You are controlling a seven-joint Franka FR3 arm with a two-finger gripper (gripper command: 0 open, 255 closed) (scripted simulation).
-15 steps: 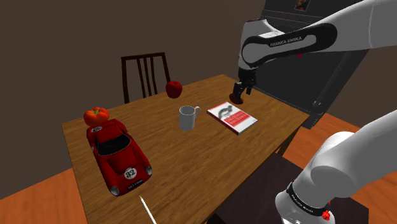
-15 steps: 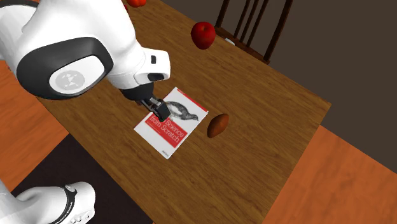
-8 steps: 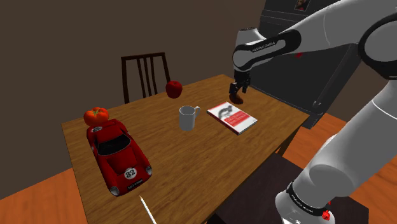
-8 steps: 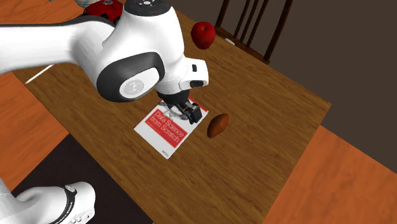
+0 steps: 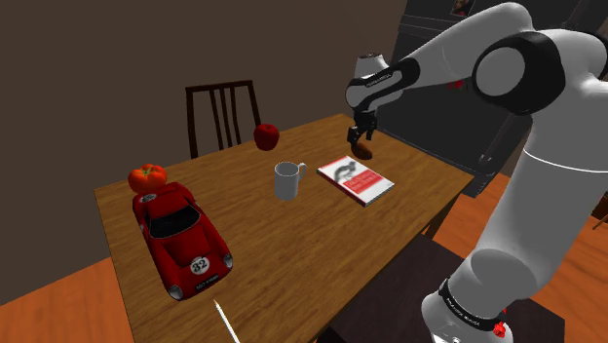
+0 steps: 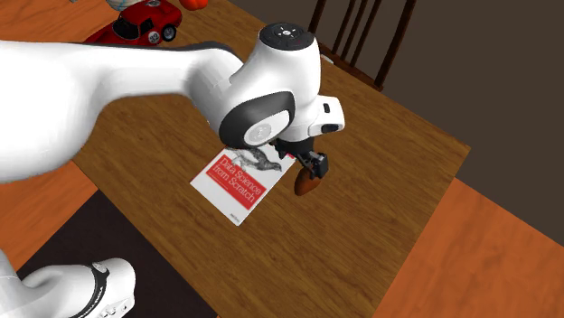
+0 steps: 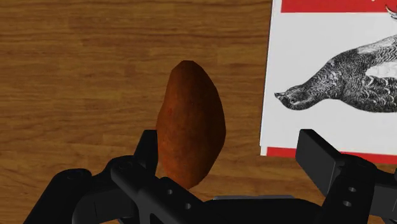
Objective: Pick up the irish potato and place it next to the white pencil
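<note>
**Approach to the grasp.** Your hand (image 7: 231, 153) hangs spread apart above the table (image 7: 76, 76). The brown potato (image 7: 189, 124) lies just beside the book (image 7: 331, 76), off-centre in the hand's gap; centre it there before lowering and closing.

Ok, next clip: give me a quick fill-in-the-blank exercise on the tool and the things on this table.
1. The black two-finger tool is poised over the reddish-brown oval potato with its fingers ____.
2. Beside the potato lies a white-and-red book whose cover pictures a ____.
3. The red toy car carries the number ____ on its front.

Missing words: open; bird; 32.
</note>
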